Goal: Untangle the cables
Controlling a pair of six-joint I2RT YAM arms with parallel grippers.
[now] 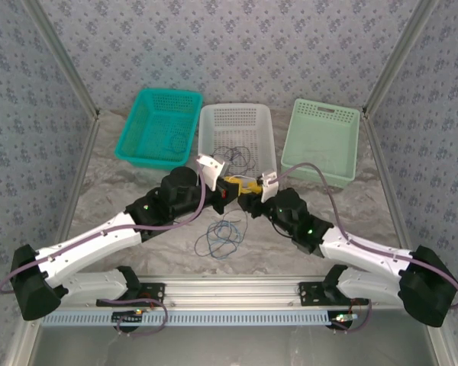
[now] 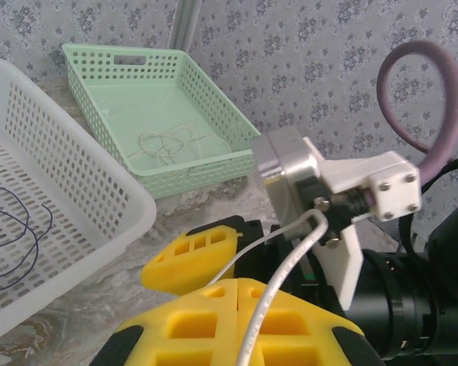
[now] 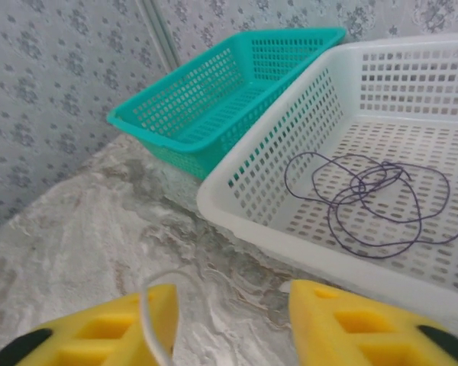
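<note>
Carefully: left gripper (image 2: 237, 293) fingers together, clamped on thin white wire (image 2: 277, 282). Right gripper (image 3: 237, 299) jaws apart, same wire against one finger. Close squarely on it, then separate slowly. Purple wire tangle (image 3: 374, 198) lies in white perforated plastic basket (image 3: 275, 175).

Walls (image 1: 237, 46) papered in a pale grey-blue floral print close the space in at the back and on both sides, with slanting aluminium posts (image 1: 66, 61) at the two far corners. The worktop (image 1: 111, 183) has a grey, marble-like surface under even, soft light, and a ribbed aluminium rail (image 1: 229, 288) runs along its near edge.
</note>
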